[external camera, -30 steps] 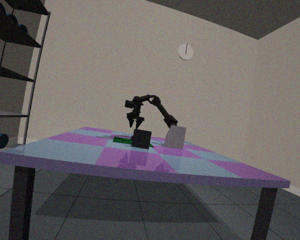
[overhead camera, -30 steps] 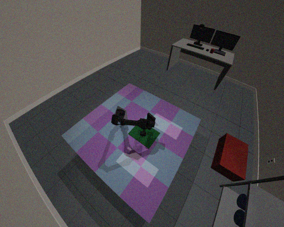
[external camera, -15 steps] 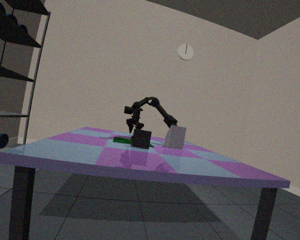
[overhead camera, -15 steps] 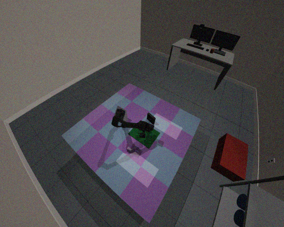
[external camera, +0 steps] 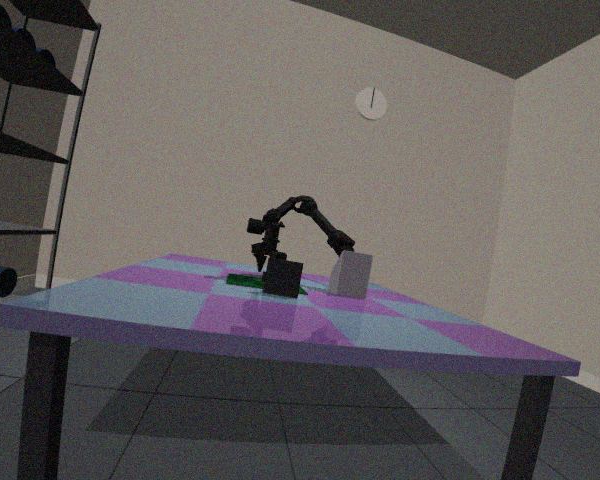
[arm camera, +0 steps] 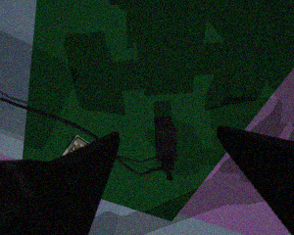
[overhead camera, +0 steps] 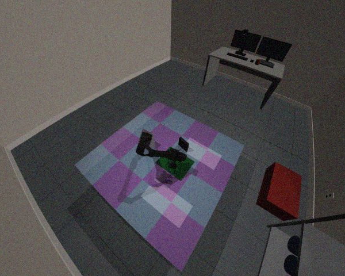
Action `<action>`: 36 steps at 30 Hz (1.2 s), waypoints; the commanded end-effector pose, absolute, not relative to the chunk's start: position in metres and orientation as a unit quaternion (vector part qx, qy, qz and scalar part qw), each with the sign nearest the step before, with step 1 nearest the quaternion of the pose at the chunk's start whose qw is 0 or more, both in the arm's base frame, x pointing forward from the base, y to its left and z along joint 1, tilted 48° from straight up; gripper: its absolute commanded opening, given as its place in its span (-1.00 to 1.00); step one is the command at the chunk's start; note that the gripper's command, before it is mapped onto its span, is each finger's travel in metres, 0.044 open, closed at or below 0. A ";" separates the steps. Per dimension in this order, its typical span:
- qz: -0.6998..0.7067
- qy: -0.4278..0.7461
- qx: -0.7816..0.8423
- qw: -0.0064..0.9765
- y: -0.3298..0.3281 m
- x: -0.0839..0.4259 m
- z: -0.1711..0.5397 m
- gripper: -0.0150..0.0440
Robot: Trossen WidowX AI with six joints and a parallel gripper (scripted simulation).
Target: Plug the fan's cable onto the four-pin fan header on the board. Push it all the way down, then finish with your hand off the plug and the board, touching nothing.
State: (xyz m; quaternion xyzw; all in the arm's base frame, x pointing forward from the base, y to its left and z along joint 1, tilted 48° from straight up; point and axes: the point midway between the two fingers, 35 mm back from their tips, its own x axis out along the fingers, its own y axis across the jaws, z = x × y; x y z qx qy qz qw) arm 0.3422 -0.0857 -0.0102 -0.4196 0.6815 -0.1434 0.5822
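Note:
The green board (overhead camera: 186, 166) (external camera: 238, 280) (arm camera: 137, 188) lies on the table, partly in shadow. The dark plug (arm camera: 166, 142) is over the board near the middle of the wrist view. The thin dark cable (arm camera: 54, 117) comes in from the left, passes behind the left finger and reaches the plug's near end. A small pale rectangle with dark marks (arm camera: 77, 143), perhaps the header, shows beside the left finger. My gripper (external camera: 260, 269) (arm camera: 167, 133) is open and empty, pointing down a little above the board, with the plug in view between its fingertips. Whether the plug is seated cannot be told.
A dark upright block (overhead camera: 183, 144) (external camera: 283, 277) stands at the board's edge. A pale box (external camera: 353, 273) stands by the arm's base. Dark shapes on the board (arm camera: 93, 73) are shadows or parts, too dim to tell. The checkered table (overhead camera: 178, 255) (external camera: 109, 310) carries everything.

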 end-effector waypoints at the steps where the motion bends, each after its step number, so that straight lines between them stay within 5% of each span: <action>1: -0.141 0.683 -0.423 0.578 -0.091 0.340 -0.017 1.00; 14: -0.142 0.683 -0.424 0.577 -0.102 0.340 -0.026 1.00; 31: -0.144 0.682 -0.420 0.580 -0.101 0.341 -0.023 -0.49; 36: -0.143 0.683 -0.421 0.580 -0.093 0.341 -0.017 -0.49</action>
